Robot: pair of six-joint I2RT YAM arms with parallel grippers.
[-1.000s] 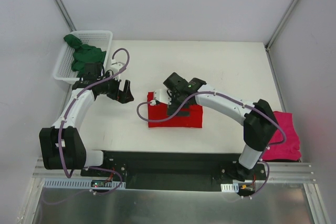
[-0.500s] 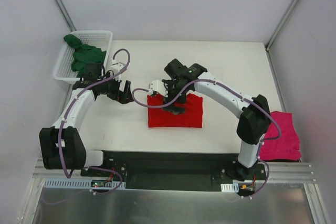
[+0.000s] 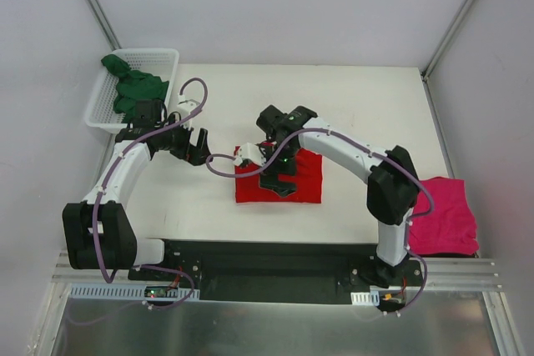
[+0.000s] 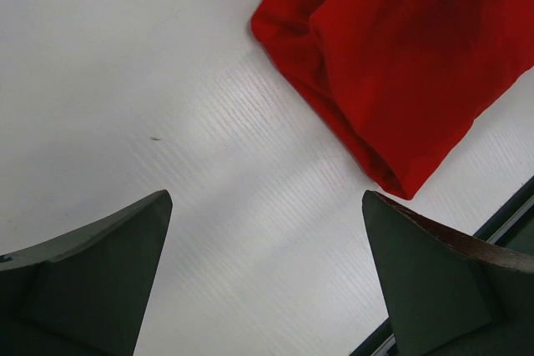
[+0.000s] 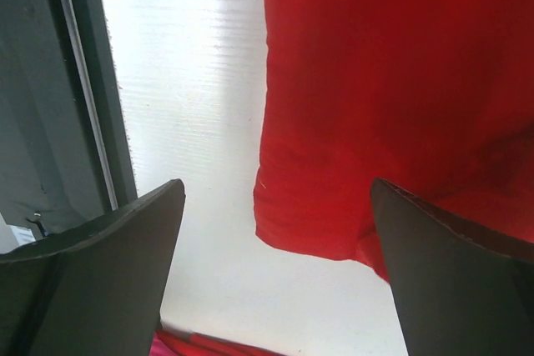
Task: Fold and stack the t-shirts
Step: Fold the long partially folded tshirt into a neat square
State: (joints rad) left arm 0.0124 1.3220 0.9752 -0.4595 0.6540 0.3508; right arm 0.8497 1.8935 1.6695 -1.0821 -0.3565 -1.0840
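Right end effector (image 3: 279, 179) hangs low over the red t-shirt (image 3: 307, 179), jaws spread wide and gripping nothing. Its wrist view puts a corner of the cloth between the fingers, so I read this as lining up for a pick there.

Left end effector (image 3: 197, 146) hovers over bare desk (image 3: 350, 106) just left of that shirt, also wide open and empty. My guess is it sits aside to give the right arm room.

The red tee lies as a folded rectangle mid-desk, where both arms can reach it.

Counting now: three t-shirts.
- One red, in the centre.
- One magenta-pink t-shirt (image 3: 446, 214) at the near right edge by the right arm's base, looking folded. It is probably the foot of the stack.
- One dark green t-shirt (image 3: 133, 89), bunched in the white basket (image 3: 163, 56) at far left, not yet folded.

Two end effectors, one basket.
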